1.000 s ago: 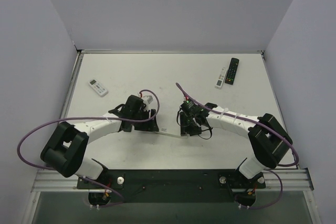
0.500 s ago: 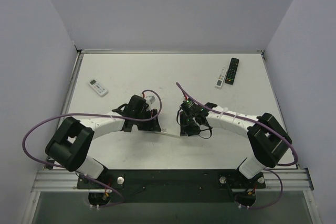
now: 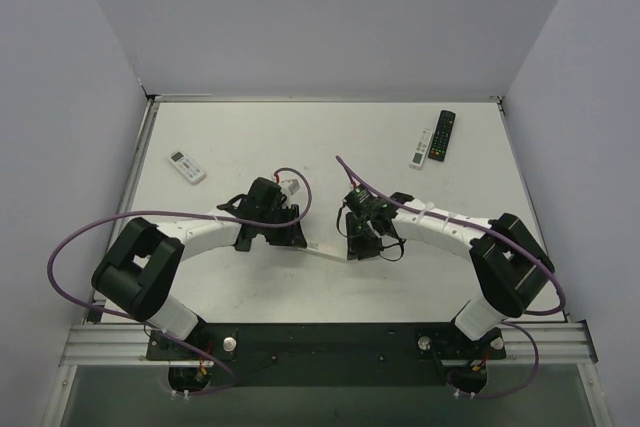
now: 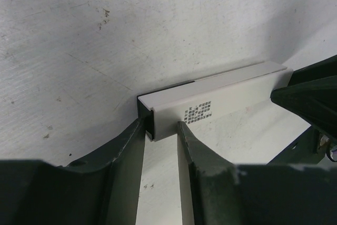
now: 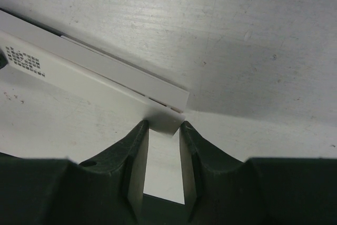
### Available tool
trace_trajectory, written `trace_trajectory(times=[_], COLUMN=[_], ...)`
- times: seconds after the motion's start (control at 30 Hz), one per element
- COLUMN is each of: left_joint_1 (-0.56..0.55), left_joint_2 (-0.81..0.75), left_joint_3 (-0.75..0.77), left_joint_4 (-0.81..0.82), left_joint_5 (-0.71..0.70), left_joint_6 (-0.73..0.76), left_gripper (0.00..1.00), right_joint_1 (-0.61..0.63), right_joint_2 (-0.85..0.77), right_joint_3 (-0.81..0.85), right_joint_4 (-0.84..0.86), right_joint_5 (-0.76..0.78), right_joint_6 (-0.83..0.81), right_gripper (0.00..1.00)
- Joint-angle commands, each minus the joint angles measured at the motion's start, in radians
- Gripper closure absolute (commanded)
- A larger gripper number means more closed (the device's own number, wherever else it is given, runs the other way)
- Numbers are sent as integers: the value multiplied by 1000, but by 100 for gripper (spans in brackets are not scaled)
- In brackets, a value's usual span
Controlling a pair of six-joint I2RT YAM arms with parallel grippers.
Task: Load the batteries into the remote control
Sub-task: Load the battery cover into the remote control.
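Note:
A long white remote control [image 3: 326, 251] lies on its side at the middle of the table, with a small printed code on its face [image 4: 199, 112]. My left gripper [image 3: 296, 240] is shut on its left end; in the left wrist view [image 4: 160, 126] both fingertips press that end. My right gripper [image 3: 352, 247] is shut on the other end, where the fingertips [image 5: 141, 130] pinch the remote's corner [image 5: 167, 120]. The batteries are out of view.
A small white remote [image 3: 187, 166] lies at the back left. A white remote [image 3: 422, 147] and a black remote [image 3: 443, 134] lie side by side at the back right. Walls enclose the table on three sides.
The left arm has reached to the right up to the remote's left end. Both pairs of jaws have narrowed onto the remote's ends.

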Motion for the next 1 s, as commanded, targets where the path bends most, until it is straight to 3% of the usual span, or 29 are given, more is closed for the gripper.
trace_trajectory(times=[0.0,0.37,0.6,0.97], left_joint_1=[-21,-23,-18,-18], left_joint_2=[33,23,24,56], left_joint_3=[12,10,19,56], left_joint_4=[20,40,2,-60], left_joint_5=[48,112,77,33], left_joint_6=[-13,-33,-33,-33], left_gripper=[76,82,82,71], right_joint_1=[3,-6,-81,-105], right_joint_2=[53,115,109,103], right_joint_3=[19,85,29,27], right_joint_4=[-21,10,47,2], right_joint_5=[34,-6,-37,-26], right_joint_6=[-14,-23,-6,-23], right_gripper=[78,76,75,69])
